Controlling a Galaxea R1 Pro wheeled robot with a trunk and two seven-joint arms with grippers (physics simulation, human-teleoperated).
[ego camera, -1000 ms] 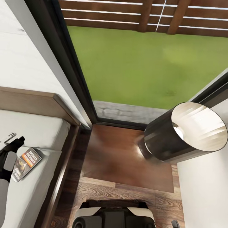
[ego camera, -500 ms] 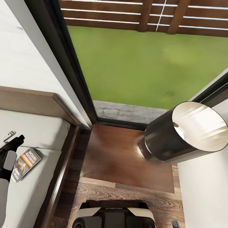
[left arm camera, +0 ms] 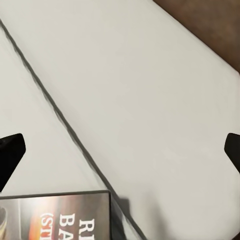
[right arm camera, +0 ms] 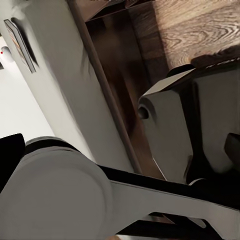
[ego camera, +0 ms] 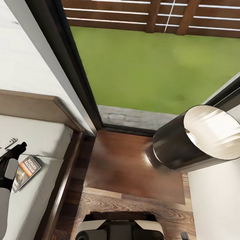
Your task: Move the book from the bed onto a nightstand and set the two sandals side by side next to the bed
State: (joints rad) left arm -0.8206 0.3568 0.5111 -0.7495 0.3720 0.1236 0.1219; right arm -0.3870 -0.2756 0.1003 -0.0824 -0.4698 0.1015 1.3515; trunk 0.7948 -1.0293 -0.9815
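Observation:
The book [ego camera: 26,170], dark with an orange band, lies flat on the bed's grey mattress [ego camera: 43,140] near its edge. My left gripper [ego camera: 16,144] hovers open just beyond the book's far end, and the arm covers part of the cover. In the left wrist view the fingertips [left arm camera: 10,155] stand wide apart over the mattress, with the book [left arm camera: 55,217] at the picture's edge. The nightstand [ego camera: 126,163], glossy dark brown, stands right of the bed frame [ego camera: 65,180]. My right gripper [right arm camera: 120,150] is open near my own base; the book [right arm camera: 20,45] shows far off. The sandals are out of view.
A dark cylindrical lamp shade [ego camera: 190,140] hangs over the nightstand's right part. The headboard [ego camera: 33,108] runs along the white wall. A tall window [ego camera: 150,60] behind the nightstand shows grass and a fence. My base [ego camera: 120,230] is on the wood floor before the nightstand.
The whole picture has shifted slightly, so the camera moved. My left arm now covers a little more of the book; the book itself lies as before.

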